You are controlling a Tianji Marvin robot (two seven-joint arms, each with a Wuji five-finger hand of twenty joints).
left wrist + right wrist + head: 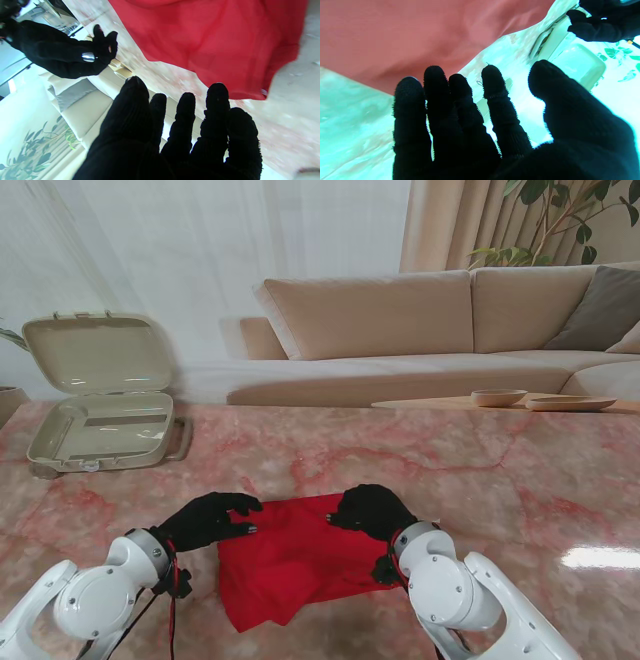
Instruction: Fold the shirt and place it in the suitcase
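the red shirt lies bunched on the pink marble table right between my two hands, already gathered into a rough rectangle with soft wrinkles across it. my left hand sits at the shirt's far left corner, fingers spread and holding nothing; in the left wrist view the fingertips hang just off the cloth edge. my right hand is over the far right corner, fingers splayed wide, also empty, though whether the tips touch the fabric i cannot tell.

the cloth looks thin and limp, light enough that i judge it will sag and unfold if lifted by one point. it should slide easily on the polished stone. i would take it by both far corners at once, pinching through all the layers, or scoop under the long edges to keep the fold together.

the open beige suitcase waits well beyond my left hand, lid up.
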